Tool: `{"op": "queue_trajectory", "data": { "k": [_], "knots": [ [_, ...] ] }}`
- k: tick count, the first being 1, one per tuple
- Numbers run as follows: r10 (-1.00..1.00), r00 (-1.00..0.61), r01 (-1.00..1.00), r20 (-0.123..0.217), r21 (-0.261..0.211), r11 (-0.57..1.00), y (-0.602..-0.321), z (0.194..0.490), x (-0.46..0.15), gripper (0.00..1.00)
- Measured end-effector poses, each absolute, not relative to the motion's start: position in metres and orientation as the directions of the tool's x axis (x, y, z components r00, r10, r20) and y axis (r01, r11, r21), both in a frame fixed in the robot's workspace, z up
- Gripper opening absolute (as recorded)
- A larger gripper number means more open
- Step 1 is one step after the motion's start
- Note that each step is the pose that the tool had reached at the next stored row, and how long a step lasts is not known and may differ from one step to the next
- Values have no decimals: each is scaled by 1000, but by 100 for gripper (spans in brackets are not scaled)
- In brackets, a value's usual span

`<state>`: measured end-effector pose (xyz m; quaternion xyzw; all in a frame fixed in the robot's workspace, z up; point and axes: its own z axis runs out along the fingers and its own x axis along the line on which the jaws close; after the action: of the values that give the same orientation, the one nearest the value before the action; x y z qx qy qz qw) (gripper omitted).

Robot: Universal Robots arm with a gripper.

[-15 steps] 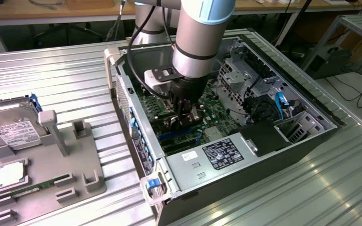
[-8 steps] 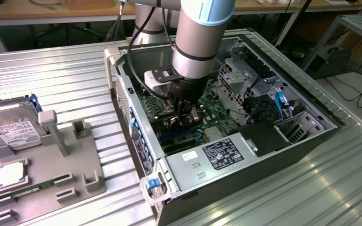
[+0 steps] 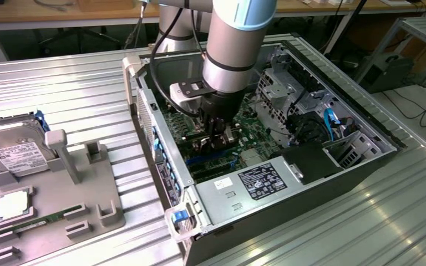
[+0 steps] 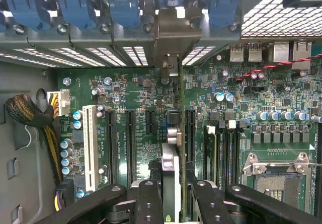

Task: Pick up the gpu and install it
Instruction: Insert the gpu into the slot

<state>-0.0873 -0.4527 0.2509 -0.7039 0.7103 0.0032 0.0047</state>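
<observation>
My gripper (image 3: 217, 143) is down inside the open computer case (image 3: 161, 166), over the green motherboard (image 3: 191, 124). It is shut on the gpu (image 4: 171, 171), a thin card seen edge-on between the two black fingers (image 4: 149, 204). The card's silvery end bracket (image 4: 170, 38) reaches the row of rear slot openings under the blue clips (image 4: 123, 5). The card stands upright between the long black expansion slots (image 4: 130, 146), close to the board. Whether its edge sits in a slot is hidden by the card itself.
A white slot (image 4: 90, 148) and a cable bundle (image 4: 30, 116) lie to one side, the CPU socket (image 4: 279, 176) to the other. The power supply (image 3: 261, 180) fills the case's near end. Outside, a grey fixture (image 3: 57, 194) holds a hard drive (image 3: 13, 152) and a memory stick (image 3: 46, 220).
</observation>
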Motion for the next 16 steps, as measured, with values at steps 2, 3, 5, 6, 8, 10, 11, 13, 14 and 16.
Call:
{"op": "queue_trajectory", "data": {
  "k": [2, 3, 5, 6, 8, 10, 11, 13, 14, 16],
  "knots": [
    [-1000, -9, -1000, -11, -2, 9, -453, 250, -87, 28],
    [-1000, -9, -1000, -11, -2, 9, -453, 249, -87, 28],
    [-1000, -9, -1000, -11, -2, 9, -453, 249, -87, 28],
    [-1000, -9, -1000, -11, -2, 9, -453, 249, -87, 28],
    [-1000, -9, -1000, -11, -2, 9, -453, 249, -87, 28],
    [-1000, -9, -1000, -12, -2, 9, -453, 249, -87, 28],
    [-1000, -9, -1000, -12, -3, 9, -453, 251, -87, 28],
    [-1000, -9, -1000, -11, -2, 9, -453, 254, -87, 28],
    [-1000, -9, -1000, -11, -2, 9, -453, 254, -87, 28],
    [-1000, -9, -1000, -11, -2, 9, -453, 254, -87, 28]
  ]
}}
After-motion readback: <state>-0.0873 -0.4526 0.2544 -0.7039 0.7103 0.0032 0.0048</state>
